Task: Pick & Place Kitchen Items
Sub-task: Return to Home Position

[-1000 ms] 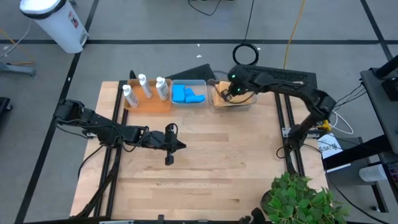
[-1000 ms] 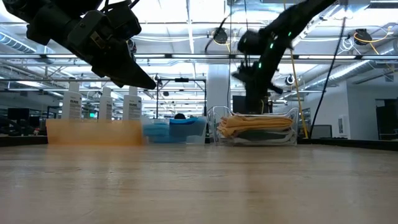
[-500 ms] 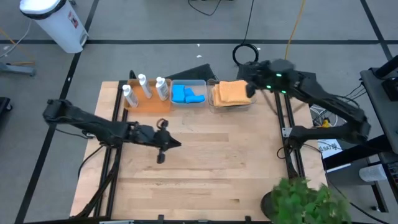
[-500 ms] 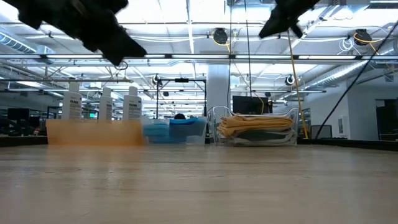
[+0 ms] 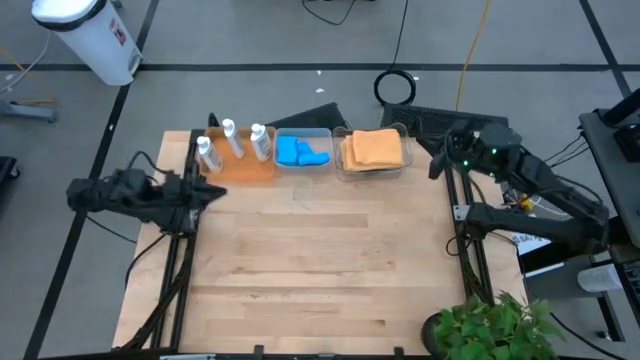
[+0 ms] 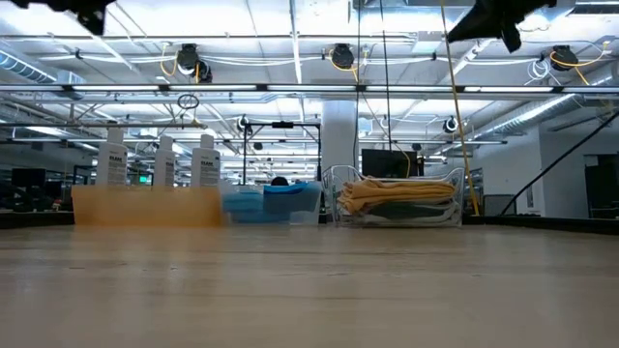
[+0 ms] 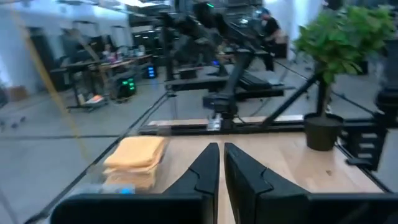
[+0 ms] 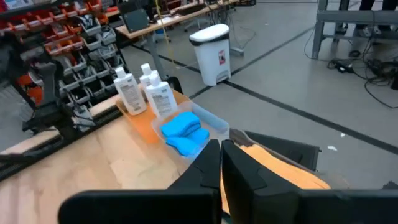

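Three white bottles [image 5: 232, 140] stand in the orange tray [image 5: 245, 168] at the table's far side. Next to them, blue sponges [image 5: 301, 153] lie in a clear bin, and an orange cloth [image 5: 373, 149] lies on top of a stack in the clear bin to their right. My left gripper [image 5: 212, 190] is shut on nothing above the table's left edge, level, near the tray. My right gripper [image 5: 437, 168] is also shut on nothing, held high at the right edge beside the cloth bin. Their shut fingers show in the left wrist view [image 7: 221, 168] and the right wrist view [image 8: 221, 163].
A potted plant [image 5: 490, 325] stands at the table's near right corner. A white trash bin [image 5: 88, 35] is on the floor beyond the far left corner. The middle and near part of the wooden table [image 5: 320, 270] is bare board.
My left gripper has drawn back from the table's middle toward the left edge, rising and tipping up to level. My right gripper has pulled away from the cloth bin toward the right edge and up. Both have stayed shut; the cloths, sponges and bottles have kept their places.
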{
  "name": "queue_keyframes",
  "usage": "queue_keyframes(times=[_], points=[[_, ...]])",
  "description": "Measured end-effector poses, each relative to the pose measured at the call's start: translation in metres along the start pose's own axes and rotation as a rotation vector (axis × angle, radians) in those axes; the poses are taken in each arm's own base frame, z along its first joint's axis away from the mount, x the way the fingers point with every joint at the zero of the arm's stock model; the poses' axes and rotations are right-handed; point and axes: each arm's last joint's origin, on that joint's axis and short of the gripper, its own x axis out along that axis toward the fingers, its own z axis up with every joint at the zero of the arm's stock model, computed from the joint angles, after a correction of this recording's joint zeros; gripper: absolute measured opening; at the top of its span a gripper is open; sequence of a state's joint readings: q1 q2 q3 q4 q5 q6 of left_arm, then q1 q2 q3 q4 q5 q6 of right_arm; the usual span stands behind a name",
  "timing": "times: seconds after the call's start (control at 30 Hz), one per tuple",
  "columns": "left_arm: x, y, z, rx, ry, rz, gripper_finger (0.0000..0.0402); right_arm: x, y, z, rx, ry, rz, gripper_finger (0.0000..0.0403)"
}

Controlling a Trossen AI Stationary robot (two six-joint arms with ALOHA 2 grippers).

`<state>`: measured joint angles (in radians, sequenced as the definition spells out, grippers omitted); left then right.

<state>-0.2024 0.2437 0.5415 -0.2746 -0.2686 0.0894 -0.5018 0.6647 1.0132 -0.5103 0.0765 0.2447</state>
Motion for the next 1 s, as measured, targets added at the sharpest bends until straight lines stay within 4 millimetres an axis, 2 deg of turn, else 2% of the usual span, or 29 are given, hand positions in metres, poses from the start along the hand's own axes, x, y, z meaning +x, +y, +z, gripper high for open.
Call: queue_keyframes(times=[0.1,0.2,0.4,0.57,0.7,0.83,1.0], points=[[-0.02,0.007,-0.008,-0.056,-0.006,0.055,0.0031,0.003,-0.005,-0.021,-0.034,-0.031,0.008,0.0002],[-0.026,0.007,-0.026,-0.111,0.019,0.089,0.0031,0.011,-0.01,-0.045,-0.098,-0.064,0.016,0.0005],[-0.012,0.0,-0.071,-0.126,0.126,0.122,0.0031,0.035,-0.022,-0.103,-0.154,-0.095,0.032,0.0005],[-0.006,-0.002,-0.09,-0.086,0.18,0.166,0.0031,0.045,-0.031,-0.142,-0.175,-0.186,0.054,0.0001],[-0.004,-0.002,-0.094,-0.088,0.179,0.172,0.0031,0.046,-0.037,-0.165,-0.168,-0.278,0.066,0.0],[0.002,-0.005,-0.104,-0.084,0.151,0.179,0.0031,0.045,-0.041,-0.183,-0.174,-0.282,0.065,0.0],[0.008,-0.005,-0.119,-0.095,0.138,0.267,0.0031,0.042,-0.042,-0.184,-0.185,-0.286,0.063,0.0]])
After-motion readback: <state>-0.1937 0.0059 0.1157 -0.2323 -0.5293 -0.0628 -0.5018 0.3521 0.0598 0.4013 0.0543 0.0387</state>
